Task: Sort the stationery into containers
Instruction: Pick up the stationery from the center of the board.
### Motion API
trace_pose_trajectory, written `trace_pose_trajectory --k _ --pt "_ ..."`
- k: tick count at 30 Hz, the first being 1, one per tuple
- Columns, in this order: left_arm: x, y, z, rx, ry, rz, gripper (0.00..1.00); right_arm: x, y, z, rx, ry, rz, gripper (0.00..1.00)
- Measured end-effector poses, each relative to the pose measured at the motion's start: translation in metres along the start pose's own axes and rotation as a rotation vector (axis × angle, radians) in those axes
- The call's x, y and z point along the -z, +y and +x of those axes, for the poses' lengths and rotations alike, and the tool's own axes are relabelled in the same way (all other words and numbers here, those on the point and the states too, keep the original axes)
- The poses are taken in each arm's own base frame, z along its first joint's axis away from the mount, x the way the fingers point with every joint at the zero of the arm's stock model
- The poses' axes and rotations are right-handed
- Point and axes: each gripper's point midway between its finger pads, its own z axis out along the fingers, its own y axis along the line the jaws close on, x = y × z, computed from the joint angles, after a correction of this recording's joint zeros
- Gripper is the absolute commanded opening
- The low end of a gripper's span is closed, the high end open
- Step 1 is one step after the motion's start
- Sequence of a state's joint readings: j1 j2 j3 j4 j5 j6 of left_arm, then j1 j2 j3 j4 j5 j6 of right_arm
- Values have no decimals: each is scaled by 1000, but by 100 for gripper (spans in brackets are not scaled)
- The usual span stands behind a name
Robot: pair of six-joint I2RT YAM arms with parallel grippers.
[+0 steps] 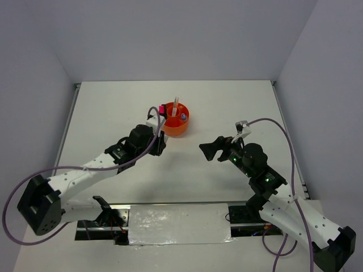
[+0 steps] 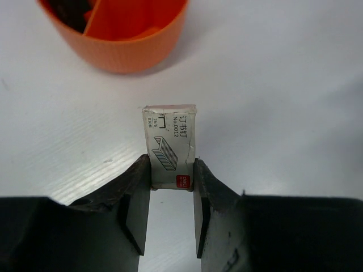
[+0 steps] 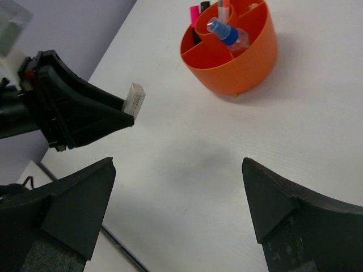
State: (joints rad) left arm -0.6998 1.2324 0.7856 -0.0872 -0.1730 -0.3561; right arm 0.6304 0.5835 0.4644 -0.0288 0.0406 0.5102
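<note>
My left gripper (image 2: 172, 170) is shut on the near end of a small white box of staples (image 2: 170, 141), just short of the round orange organiser (image 2: 122, 39). The right wrist view shows that box (image 3: 134, 99) sticking out from the left fingers (image 3: 105, 116), well above the table. The organiser (image 1: 176, 122) holds a blue-capped bottle (image 3: 224, 33), a pink highlighter (image 3: 194, 12) and an upright white pen (image 1: 176, 105). In the top view the left gripper (image 1: 160, 140) sits at the organiser's near-left side. My right gripper (image 1: 211, 148) hangs open and holds nothing, well right of it.
The white table (image 1: 113, 113) ends in side rails at the left and right. Grey walls close in the back and sides. A metal-covered strip (image 1: 178, 224) lies between the two arm bases at the near edge.
</note>
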Motion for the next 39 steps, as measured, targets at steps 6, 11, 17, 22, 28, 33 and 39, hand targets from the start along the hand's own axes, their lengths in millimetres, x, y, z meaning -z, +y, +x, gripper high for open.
trace_pose_trajectory --k 6,11,17,22,28,33,39 --pt "43 -60 -12 -131 -173 263 0 -12 35 15 -124 93 -160 92" --pt "62 -81 -10 -187 -234 359 0 -20 58 40 -233 207 -228 81" --pt "73 -90 -22 -207 -300 392 0 -16 99 72 -266 333 -311 73" --pt "72 -92 -20 -209 -296 398 0 -18 120 73 -260 326 -339 65" --pt "73 -94 -21 -210 -302 401 0 -28 109 51 -289 207 -258 63" --pt "75 -96 -22 -207 -307 411 0 -36 102 43 -290 157 -209 56" --pt "79 -97 -25 -204 -319 416 0 -46 104 46 -293 156 -208 33"
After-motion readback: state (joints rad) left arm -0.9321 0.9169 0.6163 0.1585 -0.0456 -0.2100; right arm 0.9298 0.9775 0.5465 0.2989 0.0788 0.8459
